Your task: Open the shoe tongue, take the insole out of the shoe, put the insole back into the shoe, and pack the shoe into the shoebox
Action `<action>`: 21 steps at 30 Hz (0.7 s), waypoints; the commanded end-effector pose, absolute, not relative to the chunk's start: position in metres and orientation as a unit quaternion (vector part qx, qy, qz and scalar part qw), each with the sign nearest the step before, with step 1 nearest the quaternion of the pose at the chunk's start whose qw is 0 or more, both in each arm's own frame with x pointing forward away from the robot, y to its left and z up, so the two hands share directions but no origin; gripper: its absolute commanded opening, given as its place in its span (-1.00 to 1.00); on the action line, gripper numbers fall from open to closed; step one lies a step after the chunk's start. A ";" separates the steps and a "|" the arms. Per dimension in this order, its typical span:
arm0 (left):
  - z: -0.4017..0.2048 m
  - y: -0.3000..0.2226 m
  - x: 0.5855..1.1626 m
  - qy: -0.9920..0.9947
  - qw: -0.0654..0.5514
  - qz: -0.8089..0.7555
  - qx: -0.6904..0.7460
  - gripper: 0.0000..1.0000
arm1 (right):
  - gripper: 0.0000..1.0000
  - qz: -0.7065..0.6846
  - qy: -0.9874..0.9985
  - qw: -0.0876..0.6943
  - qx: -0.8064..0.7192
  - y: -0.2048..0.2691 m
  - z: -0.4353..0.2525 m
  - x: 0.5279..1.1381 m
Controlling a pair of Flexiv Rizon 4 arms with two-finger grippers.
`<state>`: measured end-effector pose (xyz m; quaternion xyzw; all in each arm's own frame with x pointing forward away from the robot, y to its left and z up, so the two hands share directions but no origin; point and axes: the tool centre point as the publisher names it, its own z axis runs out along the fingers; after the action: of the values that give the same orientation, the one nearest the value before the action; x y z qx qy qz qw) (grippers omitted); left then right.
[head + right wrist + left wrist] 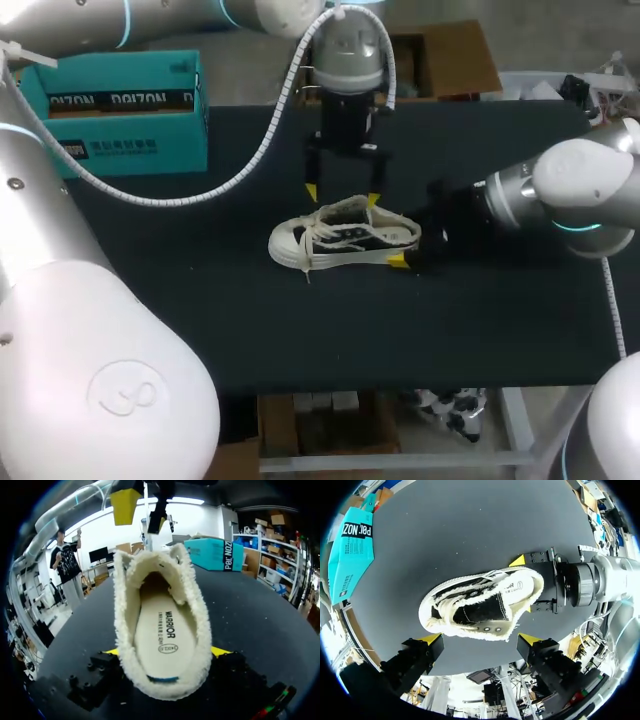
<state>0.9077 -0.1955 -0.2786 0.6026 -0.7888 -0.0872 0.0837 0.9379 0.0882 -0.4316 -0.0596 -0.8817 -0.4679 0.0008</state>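
Black table (200,320) surface surrounded the shoe (345,238) on every side; it stood upright mid-table, well apart from the teal shoebox (120,110) at the far left edge. The left gripper (343,193) hung vertically over the collar, fingers released; the right gripper (523,585) lay level, fingers clasping the heel.

Printed lettering on the insole (165,630) and the teal shoebox (120,115).
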 end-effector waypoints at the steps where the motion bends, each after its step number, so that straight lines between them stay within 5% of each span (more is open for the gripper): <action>1: -0.290 -0.218 0.920 -0.779 0.052 -0.150 0.606 0.33 | -1.00 -0.468 -0.882 -0.001 -0.060 0.088 -0.440 0.940; 12: -0.314 -0.229 0.927 -0.759 0.036 -0.192 0.621 0.30 | -1.00 -0.468 -0.882 -0.001 -0.060 0.088 -0.440 0.940; 15: -0.316 -0.229 0.926 -0.758 0.035 -0.200 0.619 0.00 | -1.00 -0.468 -0.882 -0.001 -0.060 0.088 -0.440 0.940; 21: -0.320 -0.227 0.924 -0.754 0.033 -0.216 0.619 -0.19 | -1.00 -0.468 -0.882 -0.001 -0.060 0.088 -0.440 0.940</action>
<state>0.9202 -0.2225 -0.3178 0.6248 -0.7562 -0.1897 0.0437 0.9375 0.0886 -0.4316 -0.0605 -0.8822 -0.4669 -0.0009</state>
